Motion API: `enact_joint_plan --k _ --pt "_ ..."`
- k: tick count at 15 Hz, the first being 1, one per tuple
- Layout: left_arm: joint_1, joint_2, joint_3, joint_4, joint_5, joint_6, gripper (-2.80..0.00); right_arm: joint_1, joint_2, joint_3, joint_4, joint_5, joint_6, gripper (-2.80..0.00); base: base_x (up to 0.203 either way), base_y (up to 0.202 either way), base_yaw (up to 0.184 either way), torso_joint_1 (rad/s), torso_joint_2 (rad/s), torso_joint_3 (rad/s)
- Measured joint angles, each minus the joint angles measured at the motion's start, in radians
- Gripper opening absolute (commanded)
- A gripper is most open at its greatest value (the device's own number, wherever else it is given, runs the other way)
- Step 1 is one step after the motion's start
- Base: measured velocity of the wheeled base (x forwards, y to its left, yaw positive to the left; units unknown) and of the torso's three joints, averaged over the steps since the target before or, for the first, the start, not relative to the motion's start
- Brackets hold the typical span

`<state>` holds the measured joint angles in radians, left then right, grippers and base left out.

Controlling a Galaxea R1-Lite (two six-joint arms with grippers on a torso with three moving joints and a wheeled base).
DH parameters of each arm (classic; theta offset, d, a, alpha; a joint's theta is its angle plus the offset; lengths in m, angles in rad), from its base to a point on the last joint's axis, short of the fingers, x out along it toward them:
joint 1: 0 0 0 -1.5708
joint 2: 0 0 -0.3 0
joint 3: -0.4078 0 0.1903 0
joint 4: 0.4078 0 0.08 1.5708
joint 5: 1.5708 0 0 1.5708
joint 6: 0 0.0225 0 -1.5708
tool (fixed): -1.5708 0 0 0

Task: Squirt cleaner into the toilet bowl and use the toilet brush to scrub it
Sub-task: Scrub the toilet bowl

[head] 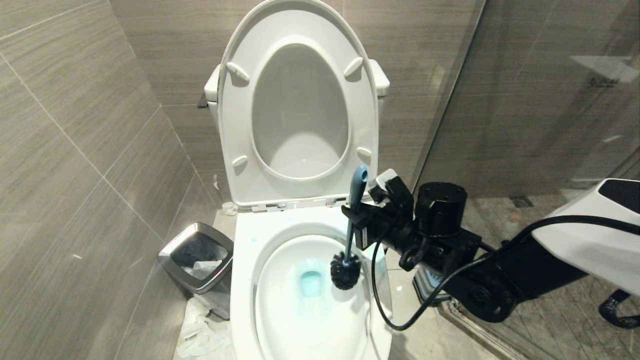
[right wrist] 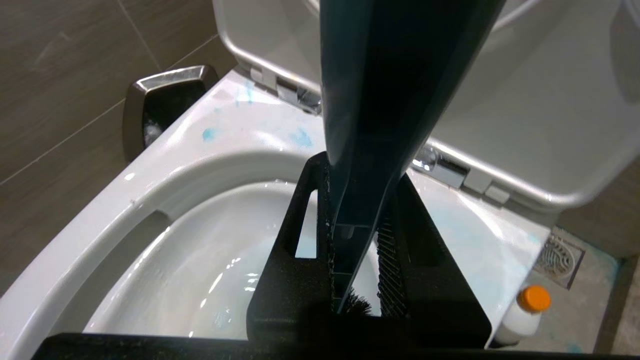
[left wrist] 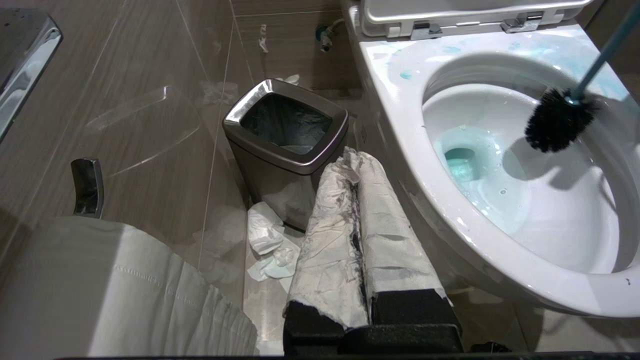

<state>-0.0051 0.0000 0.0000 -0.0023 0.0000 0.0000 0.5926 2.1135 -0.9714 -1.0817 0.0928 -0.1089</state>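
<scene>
The white toilet bowl (head: 245, 280) stands open, with blue-tinted water (head: 311, 282) at its bottom and blue smears on the rim (right wrist: 150, 175). My right gripper (head: 356, 215) is shut on the blue-grey handle of the toilet brush (head: 351, 235), above the bowl's right rear side. The black bristle head (head: 345, 270) hangs inside the bowl near its right wall, clear of the water (left wrist: 555, 120). The cleaner (right wrist: 522, 312), a white bottle with an orange cap, stands on the floor beside the toilet's right side. My left gripper (left wrist: 352, 160), its fingers wrapped in white, is shut and empty, left of the bowl (left wrist: 450, 200).
Seat and lid (head: 300, 100) are raised against the tank. A silver-rimmed waste bin (head: 197, 257) stands at the toilet's left with crumpled paper (head: 200, 330) on the floor by it. A glass partition (head: 500, 100) runs along the right. A floor drain (right wrist: 557, 255) lies behind the bottle.
</scene>
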Motion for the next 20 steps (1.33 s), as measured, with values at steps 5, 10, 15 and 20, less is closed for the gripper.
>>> enact_joint_plan --k 5,10,15,20 --pt "0.001 0.000 0.000 0.000 0.000 0.000 -2.80 -0.001 0.141 -0.205 0.029 0.000 -0.018 -2.80 0.000 0.000 0.000 0.000 0.00 0.000" --pt "0.000 0.000 0.000 0.000 0.000 0.000 -2.80 0.001 0.277 -0.364 0.034 0.003 -0.027 -2.80 0.000 0.000 0.000 0.000 0.00 0.000" --pt "0.000 0.000 0.000 0.000 0.000 0.000 -2.80 0.038 0.361 -0.489 0.033 0.013 -0.029 -2.80 0.000 0.000 0.000 0.000 0.00 0.000" --pt "0.001 0.000 0.000 0.000 0.000 0.000 -2.80 0.099 0.446 -0.653 0.057 0.047 -0.030 -2.80 0.000 0.000 0.000 0.000 0.00 0.000"
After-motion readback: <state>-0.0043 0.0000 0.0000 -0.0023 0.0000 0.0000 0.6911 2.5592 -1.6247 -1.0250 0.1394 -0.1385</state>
